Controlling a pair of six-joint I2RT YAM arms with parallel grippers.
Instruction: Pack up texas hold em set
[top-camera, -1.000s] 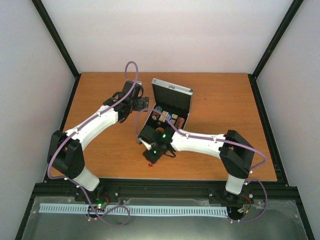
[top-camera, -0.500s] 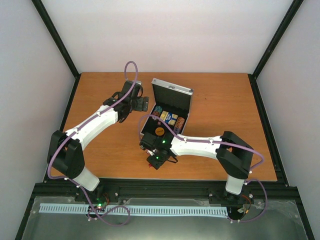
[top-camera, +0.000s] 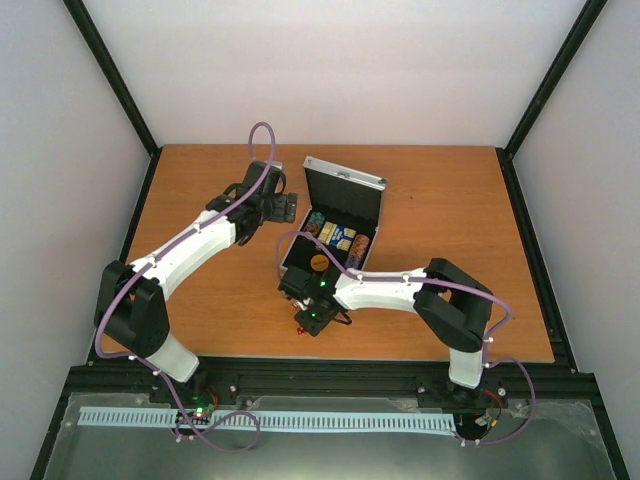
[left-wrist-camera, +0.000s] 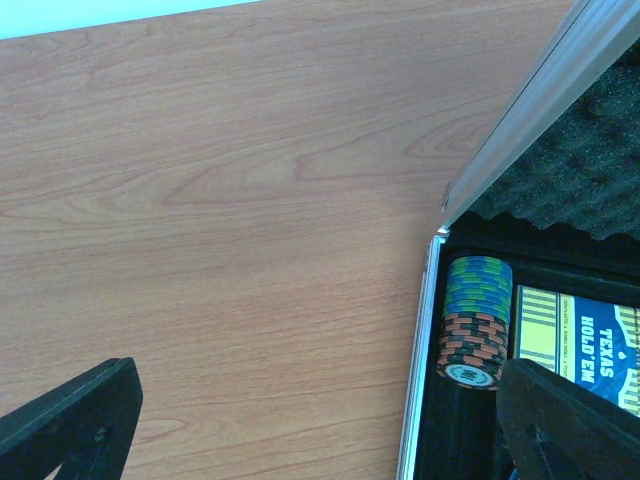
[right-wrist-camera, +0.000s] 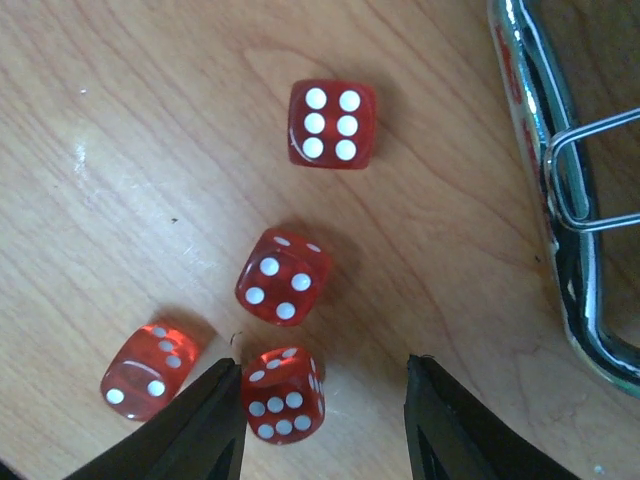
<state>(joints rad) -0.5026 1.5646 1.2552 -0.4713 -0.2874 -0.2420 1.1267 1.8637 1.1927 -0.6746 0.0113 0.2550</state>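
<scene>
Four dice: red with white pips, loose on the desk toward its near edge, just outside the case's handle. None of them is packed yet.
Target die: the one lowest in the right wrist view. It sits between the right fingers, hard against the left-hand one, with another die just beside it on the outside.
Right gripper: low over the desk, fingers apart and straddling that single die, not clamped on it. The gap is wider than the die, presumably so the pads can drop either side without nudging its neighbours.
Left gripper: fingers spread fully and holding nothing, hanging over bare desk at the case's left edge. It looks parked there to keep out of the right arm's way while staying close to the lid.
Case: mid-desk, with the silver lid standing up at its far side so the black tray is open for loading.
Poker chips: a striped stack lying in the tray's left slot.
Card deck: blue and yellow, just beside the chips in the next slot.
Orange disc: in the tray, near its near edge.
Stage: judging by the filled tray, the dice are the last loose pieces.
Risk: the die is tiny and off-centre, so a closing pinch could skid it or catch the neighbour.
</scene>
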